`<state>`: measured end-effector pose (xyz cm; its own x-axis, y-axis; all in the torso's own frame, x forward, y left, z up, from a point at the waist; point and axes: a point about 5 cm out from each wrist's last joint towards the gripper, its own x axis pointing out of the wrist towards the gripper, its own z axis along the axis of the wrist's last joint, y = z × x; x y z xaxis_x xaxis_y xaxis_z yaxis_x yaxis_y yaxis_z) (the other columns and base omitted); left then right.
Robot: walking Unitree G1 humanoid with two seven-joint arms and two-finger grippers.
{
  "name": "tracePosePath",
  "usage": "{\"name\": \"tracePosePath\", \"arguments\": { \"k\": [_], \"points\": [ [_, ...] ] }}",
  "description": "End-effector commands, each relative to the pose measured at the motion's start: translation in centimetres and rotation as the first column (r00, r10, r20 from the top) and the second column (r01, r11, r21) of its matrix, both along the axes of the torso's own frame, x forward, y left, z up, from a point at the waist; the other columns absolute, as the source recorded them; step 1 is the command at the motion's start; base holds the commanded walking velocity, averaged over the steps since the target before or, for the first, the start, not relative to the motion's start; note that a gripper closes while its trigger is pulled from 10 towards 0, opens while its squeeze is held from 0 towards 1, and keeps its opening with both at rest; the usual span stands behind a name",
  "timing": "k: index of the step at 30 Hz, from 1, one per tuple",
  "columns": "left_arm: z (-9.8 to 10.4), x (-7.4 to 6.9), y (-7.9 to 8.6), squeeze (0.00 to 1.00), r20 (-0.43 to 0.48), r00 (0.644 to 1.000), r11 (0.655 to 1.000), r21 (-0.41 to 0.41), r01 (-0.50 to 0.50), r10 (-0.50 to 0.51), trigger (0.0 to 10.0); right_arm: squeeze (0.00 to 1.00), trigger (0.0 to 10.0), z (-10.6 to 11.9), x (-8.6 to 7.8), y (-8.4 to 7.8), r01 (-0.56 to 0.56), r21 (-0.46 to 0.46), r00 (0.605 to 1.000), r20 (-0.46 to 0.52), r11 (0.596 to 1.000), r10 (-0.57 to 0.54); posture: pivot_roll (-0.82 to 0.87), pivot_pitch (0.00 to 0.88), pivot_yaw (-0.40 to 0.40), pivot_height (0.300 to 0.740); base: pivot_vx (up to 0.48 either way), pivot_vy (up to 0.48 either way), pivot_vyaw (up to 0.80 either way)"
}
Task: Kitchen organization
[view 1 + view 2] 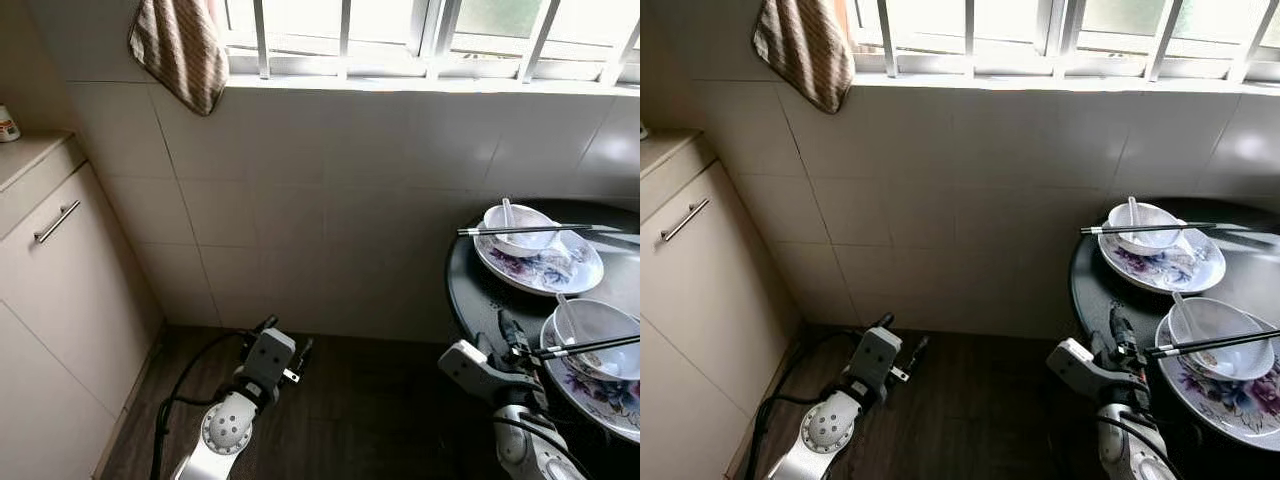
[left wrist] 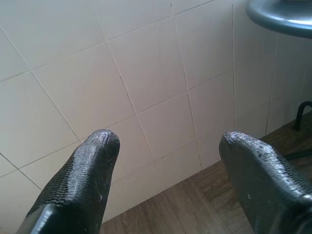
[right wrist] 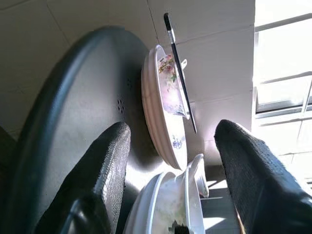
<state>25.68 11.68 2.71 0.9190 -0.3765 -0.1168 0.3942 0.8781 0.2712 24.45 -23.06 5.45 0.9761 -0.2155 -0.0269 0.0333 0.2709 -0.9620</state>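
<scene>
A round dark table (image 1: 478, 292) stands at the right against the tiled wall. It bears two floral plates. The far plate (image 1: 545, 270) holds a white bowl (image 1: 520, 238) with a spoon, and black chopsticks (image 1: 530, 230) lie across it. The near plate (image 1: 590, 390) holds another bowl (image 1: 600, 322) with chopsticks (image 1: 585, 347) across it. My right gripper (image 3: 174, 131) is open at the table's edge, level with the tabletop and pointing at both plates. My left gripper (image 2: 168, 141) is open and empty, at about tabletop height, facing the wall.
A beige cabinet (image 1: 60, 280) with a metal handle runs along the left, with a small container (image 1: 8, 125) on its counter. A striped towel (image 1: 185, 50) hangs from the barred window sill (image 1: 420, 80). Dark wooden floor (image 1: 370, 400) lies between cabinet and table.
</scene>
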Motion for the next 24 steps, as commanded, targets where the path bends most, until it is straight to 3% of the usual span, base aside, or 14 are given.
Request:
{"name": "tracePosePath", "arguments": {
  "k": [1,11,21,24],
  "points": [
    [0.1,0.2,0.1,0.0,0.001,1.0,1.0,-0.01,-0.001,0.001,10.0,0.0,10.0,0.4,-0.3,-0.3,0.012,0.002,1.0,0.001,1.0,-0.012,-0.02,0.0,-0.023,0.74,0.0,0.0,0.0],
    [0.1,0.3,0.1,0.0,-0.007,1.0,1.0,-0.02,0.004,-0.004,10.0,0.0,10.0,0.2,-0.6,-1.0,0.005,0.007,0.999,-0.04,1.0,-0.004,-0.03,0.0,-0.016,0.74,0.0,0.0,0.0],
    [0.3,0.6,0.0,0.0,-0.004,1.0,1.0,-0.026,0.0,0.0,10.0,0.0,10.0,0.8,0.1,-2.8,0.033,-0.05,0.999,-0.034,0.998,-0.035,-0.02,0.0,-0.023,0.74,0.0,0.0,0.0],
    [0.3,0.6,0.0,0.0,-0.003,1.0,1.0,-0.028,-0.003,0.003,10.0,0.0,10.0,0.6,0.0,-3.2,0.06,-0.024,0.997,-0.048,0.998,-0.061,-0.02,0.0,-0.024,0.74,0.0,0.0,0.0]
  ]
}}
